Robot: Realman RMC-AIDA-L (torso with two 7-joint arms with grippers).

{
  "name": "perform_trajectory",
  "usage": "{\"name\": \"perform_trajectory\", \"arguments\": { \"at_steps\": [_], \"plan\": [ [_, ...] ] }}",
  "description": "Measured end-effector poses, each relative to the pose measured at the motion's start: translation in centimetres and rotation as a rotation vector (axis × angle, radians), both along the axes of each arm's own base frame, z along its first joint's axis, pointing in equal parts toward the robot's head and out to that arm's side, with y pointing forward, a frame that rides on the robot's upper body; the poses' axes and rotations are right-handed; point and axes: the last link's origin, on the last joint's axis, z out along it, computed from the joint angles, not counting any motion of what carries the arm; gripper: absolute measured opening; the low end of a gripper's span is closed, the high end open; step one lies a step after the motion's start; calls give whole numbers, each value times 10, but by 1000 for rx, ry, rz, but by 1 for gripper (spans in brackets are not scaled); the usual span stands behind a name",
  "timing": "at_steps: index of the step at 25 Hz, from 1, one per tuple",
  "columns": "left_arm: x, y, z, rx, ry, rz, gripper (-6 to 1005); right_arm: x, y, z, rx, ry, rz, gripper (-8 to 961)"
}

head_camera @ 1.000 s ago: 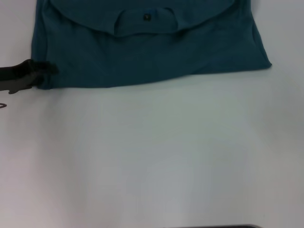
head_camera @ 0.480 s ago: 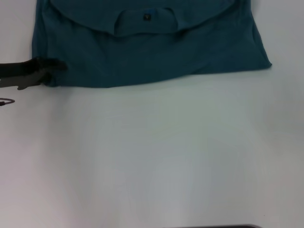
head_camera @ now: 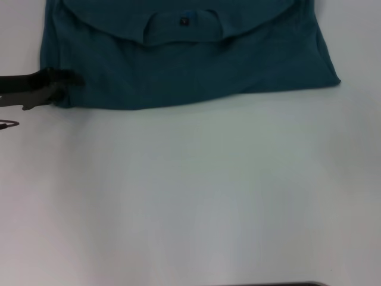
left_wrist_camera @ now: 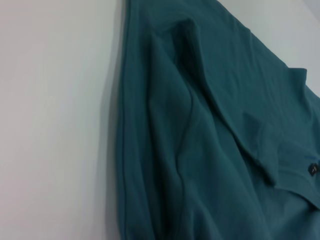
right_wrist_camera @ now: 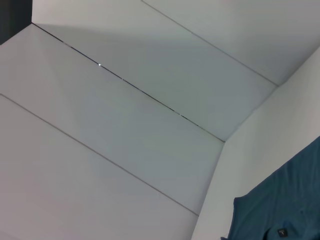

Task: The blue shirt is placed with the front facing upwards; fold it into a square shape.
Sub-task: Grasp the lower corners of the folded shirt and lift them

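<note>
The blue shirt point(head_camera: 190, 65) lies folded at the far side of the white table point(head_camera: 190, 196), with its collar and small dark neck label point(head_camera: 184, 22) facing up. The chest lettering is hidden. My left gripper point(head_camera: 65, 80) reaches in from the left and rests on the shirt's near-left corner, touching the cloth. The left wrist view shows the shirt point(left_wrist_camera: 200, 150) close up, with layered folds and the label point(left_wrist_camera: 312, 169). The right wrist view shows a corner of the shirt point(right_wrist_camera: 285, 210). My right gripper is out of view.
The white tabletop stretches from the shirt's near edge to the front. A dark edge point(head_camera: 268, 284) shows at the bottom of the head view. The right wrist view shows mostly pale wall panels point(right_wrist_camera: 125, 125).
My left gripper has moved slightly right and away from me, still at the shirt's near-left corner. The corner's edge has shifted a little to the right.
</note>
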Motion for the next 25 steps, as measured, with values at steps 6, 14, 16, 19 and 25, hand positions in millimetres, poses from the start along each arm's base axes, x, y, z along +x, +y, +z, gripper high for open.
{"name": "perform_trajectory", "arguments": {
  "at_steps": [6, 14, 16, 19, 25],
  "plan": [
    [19, 6, -8, -83, 110, -48, 581, 0, -2, 2, 7, 2, 3, 894],
    [44, 10, -2, -58, 208, -90, 287, 4, -6, 5, 28, 9, -13, 892],
    [44, 10, -2, -65, 214, -85, 196, 4, -6, 5, 28, 10, -14, 891],
    [44, 10, -1, -74, 235, -82, 141, 3, -7, 5, 25, 12, -6, 890],
    [44, 11, -1, -80, 250, -86, 32, 2, -7, 5, 23, 14, -2, 889]
  ]
}}
